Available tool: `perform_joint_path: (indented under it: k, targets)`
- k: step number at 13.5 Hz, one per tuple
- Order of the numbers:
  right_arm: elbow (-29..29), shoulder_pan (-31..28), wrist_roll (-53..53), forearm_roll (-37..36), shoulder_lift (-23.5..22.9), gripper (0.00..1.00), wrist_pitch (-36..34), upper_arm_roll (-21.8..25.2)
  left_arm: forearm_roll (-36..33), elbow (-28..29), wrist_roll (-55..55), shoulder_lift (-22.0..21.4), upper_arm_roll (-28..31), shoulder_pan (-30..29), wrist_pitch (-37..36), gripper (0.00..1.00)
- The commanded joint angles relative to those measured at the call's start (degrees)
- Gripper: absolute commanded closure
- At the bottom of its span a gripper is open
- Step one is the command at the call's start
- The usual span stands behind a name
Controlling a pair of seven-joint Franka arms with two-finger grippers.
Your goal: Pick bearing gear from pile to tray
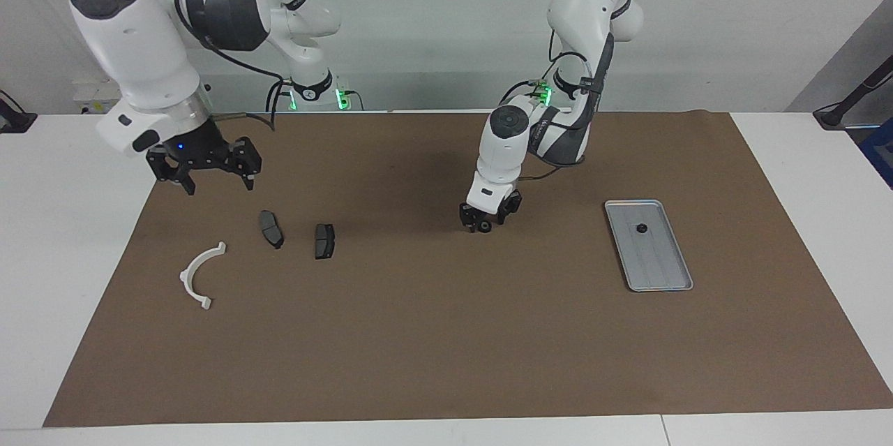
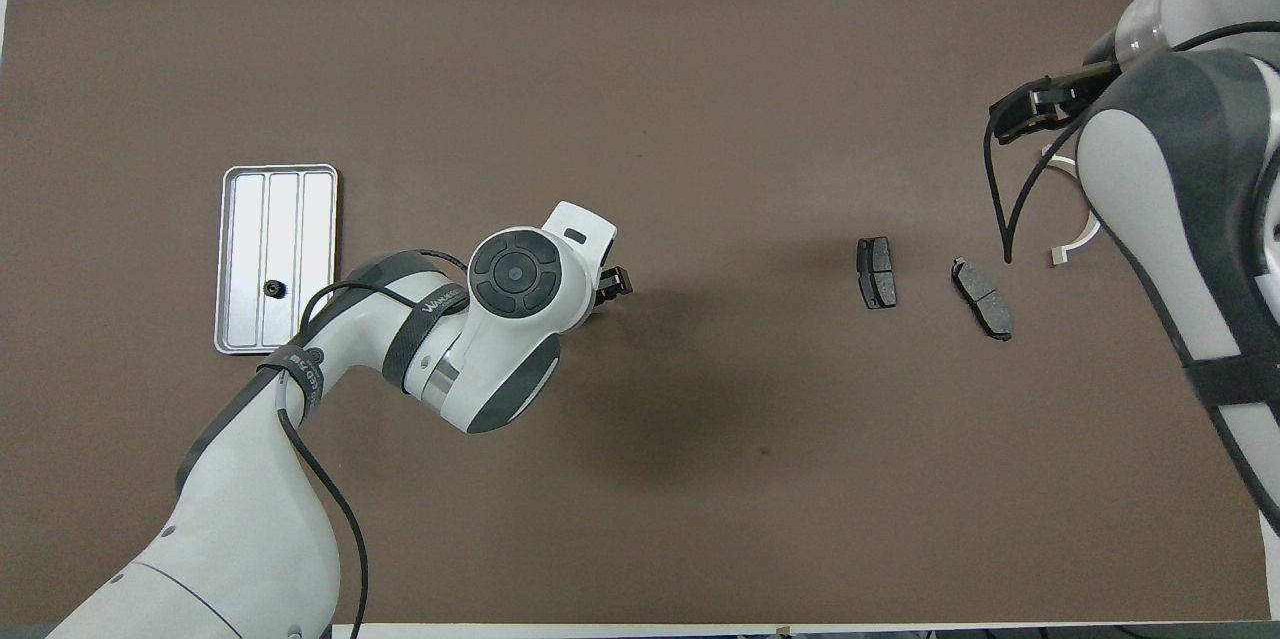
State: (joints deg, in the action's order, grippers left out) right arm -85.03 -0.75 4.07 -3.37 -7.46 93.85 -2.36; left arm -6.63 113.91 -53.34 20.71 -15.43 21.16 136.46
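Observation:
A small black bearing gear (image 1: 483, 227) lies on the brown mat mid-table. My left gripper (image 1: 482, 220) is down at mat level, open, with the gear between its fingers; in the overhead view the arm hides the gear and only a finger (image 2: 614, 281) shows. The silver tray (image 1: 661, 266) lies toward the left arm's end of the table and holds one black gear (image 1: 640, 227); tray (image 2: 281, 209) and gear (image 2: 271, 288) also show in the overhead view. My right gripper (image 1: 218, 184) is open, empty and raised over the mat beside the pile.
The pile lies toward the right arm's end of the table: two dark brake pads (image 1: 271, 229) (image 1: 324, 241) and a white arc bracket (image 1: 199, 275). In the overhead view the right arm partly covers the bracket (image 2: 1078, 237). A tiny dark speck (image 2: 765, 451) lies on the mat.

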Motion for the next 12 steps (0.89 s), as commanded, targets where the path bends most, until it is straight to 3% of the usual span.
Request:
perform_joint_path:
  k: [1,3,5,8,10,12]
  targets:
    - [-4.88,0.75,-1.68,1.44,6.75,0.0,-2.6,0.43,-1.1,-0.36,-1.94,0.12,0.93,1.07,0.12,1.0]
    - [-7.42,1.19,-5.89,1.44,10.0,0.0,-4.81,0.34,-1.28,-1.76,-1.6,0.03,1.19,0.99,-1.97,1.0]
    - [-10.15,1.37,-6.53,1.44,11.42,0.0,-4.38,0.34,-5.39,-7.71,-0.2,-0.14,1.1,-0.41,-10.11,1.0]
    - [-9.54,1.28,-6.53,1.61,10.72,0.0,-4.02,0.34,-3.67,-11.51,12.34,-6.01,0.66,-7.51,-20.94,1.0]
    - [-9.54,1.19,-6.53,2.23,10.72,0.0,-4.11,0.34,1.86,-14.93,24.71,-9.27,1.01,-13.57,-27.18,1.0]
    - [-9.45,1.63,-6.53,2.41,11.15,0.0,-4.11,0.6,3.38,-18.89,34.39,-9.02,1.28,-19.81,-31.77,1.0]
